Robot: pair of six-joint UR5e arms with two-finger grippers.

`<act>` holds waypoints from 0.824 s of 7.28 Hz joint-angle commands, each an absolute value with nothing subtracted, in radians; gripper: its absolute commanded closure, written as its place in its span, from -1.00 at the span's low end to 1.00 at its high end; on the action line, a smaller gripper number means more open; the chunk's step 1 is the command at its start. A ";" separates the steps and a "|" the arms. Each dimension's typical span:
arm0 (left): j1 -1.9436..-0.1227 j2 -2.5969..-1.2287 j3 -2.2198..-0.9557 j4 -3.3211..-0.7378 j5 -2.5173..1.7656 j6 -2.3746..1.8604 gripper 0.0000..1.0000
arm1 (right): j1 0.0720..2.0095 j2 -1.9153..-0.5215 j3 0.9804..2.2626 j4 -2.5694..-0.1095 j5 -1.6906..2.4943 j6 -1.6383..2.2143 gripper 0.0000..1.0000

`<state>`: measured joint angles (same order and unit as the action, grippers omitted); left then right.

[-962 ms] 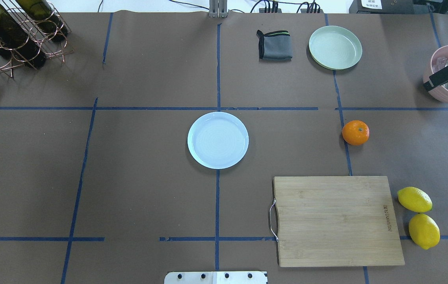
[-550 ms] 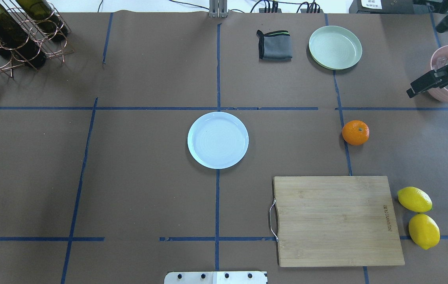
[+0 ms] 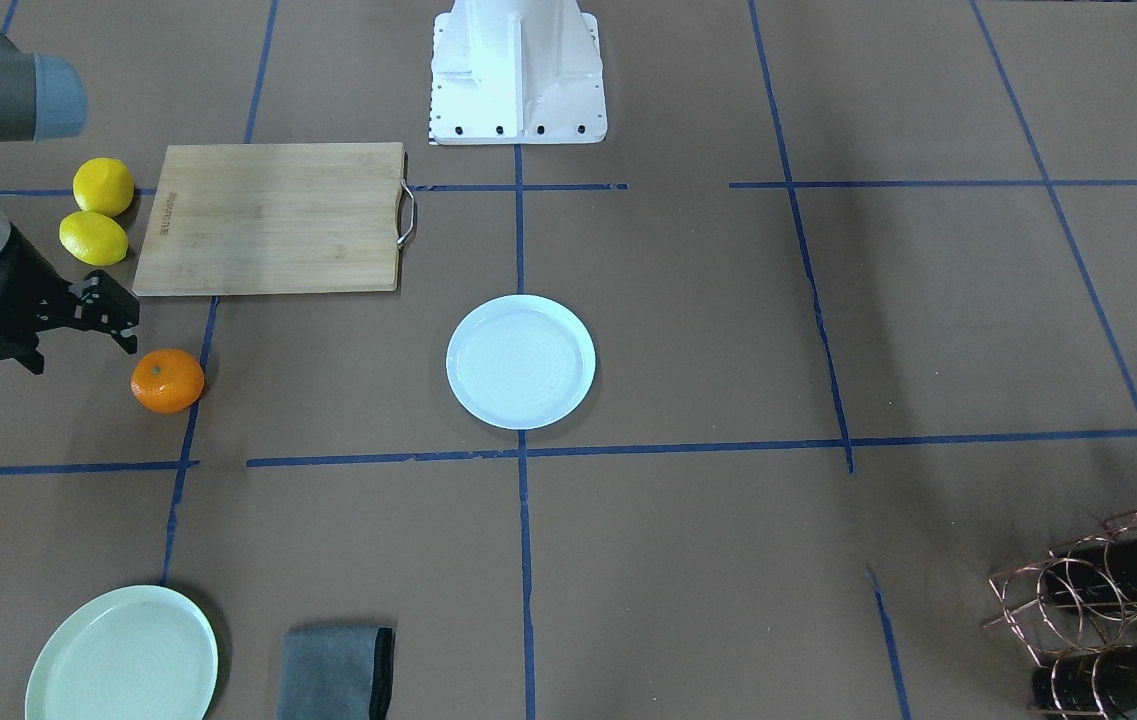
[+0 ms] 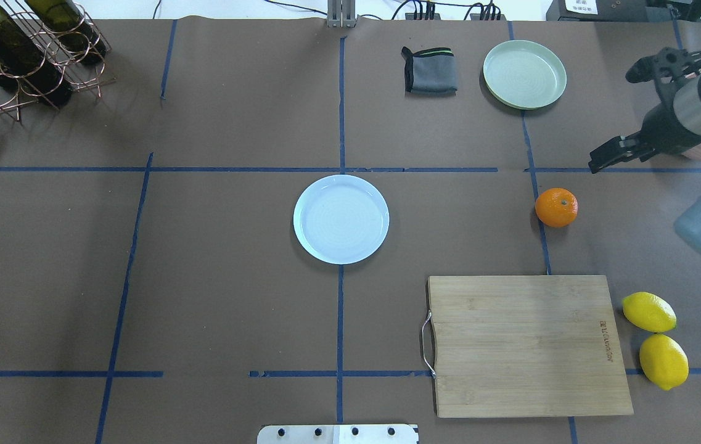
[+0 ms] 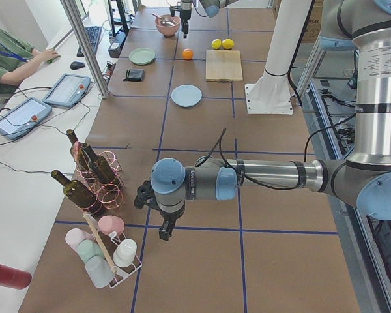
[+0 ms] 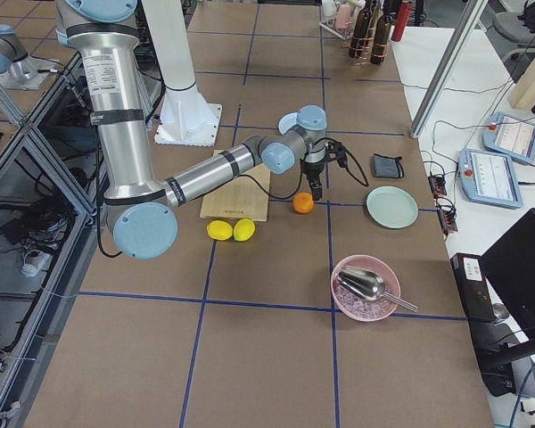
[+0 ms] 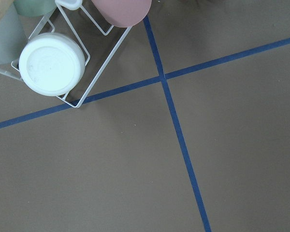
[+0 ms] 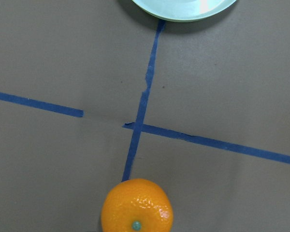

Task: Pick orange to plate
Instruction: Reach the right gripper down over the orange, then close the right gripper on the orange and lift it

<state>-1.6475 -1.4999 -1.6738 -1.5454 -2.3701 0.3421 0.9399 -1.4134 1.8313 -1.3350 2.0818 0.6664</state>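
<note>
The orange (image 4: 556, 207) rests on a blue tape line right of the table's centre, also seen as the orange (image 3: 167, 380) and at the bottom of the right wrist view (image 8: 137, 208). The white, faintly bluish plate (image 4: 341, 219) lies empty at the centre. My right gripper (image 3: 78, 340) hangs a little beyond and to the right of the orange, apart from it, fingers spread and nothing between them; overhead it shows as the right gripper (image 4: 603, 160). My left gripper (image 5: 164, 231) shows only in the exterior left view, far from both and empty; I cannot tell whether it is open or closed.
A mint-green plate (image 4: 524, 74) and a folded grey cloth (image 4: 429, 70) lie at the far side. A wooden cutting board (image 4: 529, 345) and two lemons (image 4: 649, 311) sit near the robot. A pink bowl with a scoop (image 6: 364, 287) stands at the right end, a bottle rack (image 4: 23, 49) far left.
My right arm has swung in from the table's right edge, off the pink bowl, leftward and closer to the orange. The orange and the plate have not moved.
</note>
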 commanded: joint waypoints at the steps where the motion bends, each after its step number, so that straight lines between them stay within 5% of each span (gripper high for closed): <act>1: -1.649 -1.497 -1.678 -1.546 -2.370 0.344 -1.00 | 0.867 -1.413 1.797 -1.284 2.011 0.719 -1.00; 6: -1.648 -1.468 -1.689 -1.554 -2.372 0.345 -1.00 | 0.819 -1.413 1.715 -1.154 1.971 0.776 -1.00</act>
<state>-1.6481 -1.4689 -1.6880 -1.5537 -2.3714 0.3451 0.8287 -1.4122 1.7230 -1.1585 1.9783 0.7728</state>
